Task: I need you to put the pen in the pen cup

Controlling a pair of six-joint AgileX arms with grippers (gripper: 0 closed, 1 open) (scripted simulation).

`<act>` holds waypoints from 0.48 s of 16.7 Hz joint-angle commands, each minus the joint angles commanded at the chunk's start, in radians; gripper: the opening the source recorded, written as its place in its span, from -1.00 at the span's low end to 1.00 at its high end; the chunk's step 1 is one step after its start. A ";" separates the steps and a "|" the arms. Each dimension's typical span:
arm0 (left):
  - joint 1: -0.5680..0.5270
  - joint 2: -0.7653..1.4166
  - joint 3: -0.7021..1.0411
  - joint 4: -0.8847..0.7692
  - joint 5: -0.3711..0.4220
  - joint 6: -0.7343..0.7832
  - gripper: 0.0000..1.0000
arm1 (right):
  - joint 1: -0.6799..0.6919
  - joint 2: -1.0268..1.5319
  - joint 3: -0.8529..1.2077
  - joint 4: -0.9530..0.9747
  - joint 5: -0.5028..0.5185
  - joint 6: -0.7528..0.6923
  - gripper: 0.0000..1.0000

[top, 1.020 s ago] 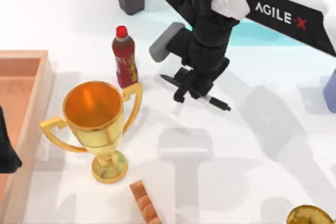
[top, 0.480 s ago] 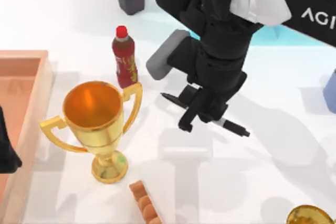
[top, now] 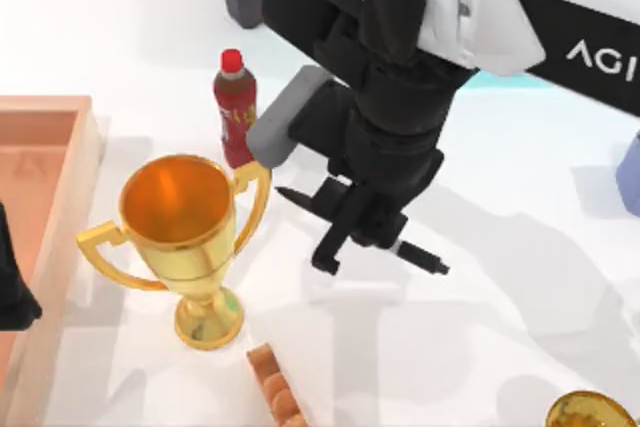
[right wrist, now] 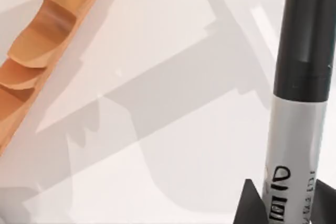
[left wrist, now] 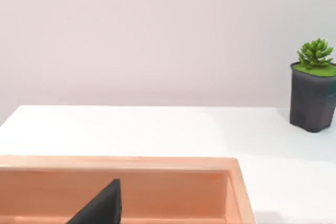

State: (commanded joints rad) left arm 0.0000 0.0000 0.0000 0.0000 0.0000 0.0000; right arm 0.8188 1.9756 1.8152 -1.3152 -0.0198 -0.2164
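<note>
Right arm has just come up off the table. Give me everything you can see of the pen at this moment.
The pen is a slim black marker with a white-grey printed band around its middle. The right gripper is shut on that middle, and both black ends stick out past the fingers. It lies roughly level, slanting across the table in the top view, near the gold trophy. Its shadow falls apart from it on the white table, so it looks lifted clear.

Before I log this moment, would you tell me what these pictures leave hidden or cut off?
- Pen middle, top view: covered by the right gripper shut on it; both ends stick out.
- Pen cup, top view: the right edge crops it to a sliver, opening unseen.
- Left gripper, top view: cropped by the left edge over the wooden tray.
- Gold object, top view: cropped at the bottom corner.
</note>
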 joint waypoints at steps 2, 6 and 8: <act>0.000 0.000 0.000 0.000 0.000 0.000 1.00 | -0.005 0.003 0.001 -0.002 -0.002 0.001 -1.00; 0.000 0.000 0.000 0.000 0.000 0.000 1.00 | -0.037 -0.003 -0.025 -0.028 -0.092 -0.045 -1.00; 0.000 0.000 0.000 0.000 0.000 0.000 1.00 | -0.068 0.002 -0.051 -0.046 -0.196 -0.099 -1.00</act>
State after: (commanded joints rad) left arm 0.0000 0.0000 0.0000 0.0000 0.0000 0.0000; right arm 0.7506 1.9773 1.7639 -1.3615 -0.2158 -0.3155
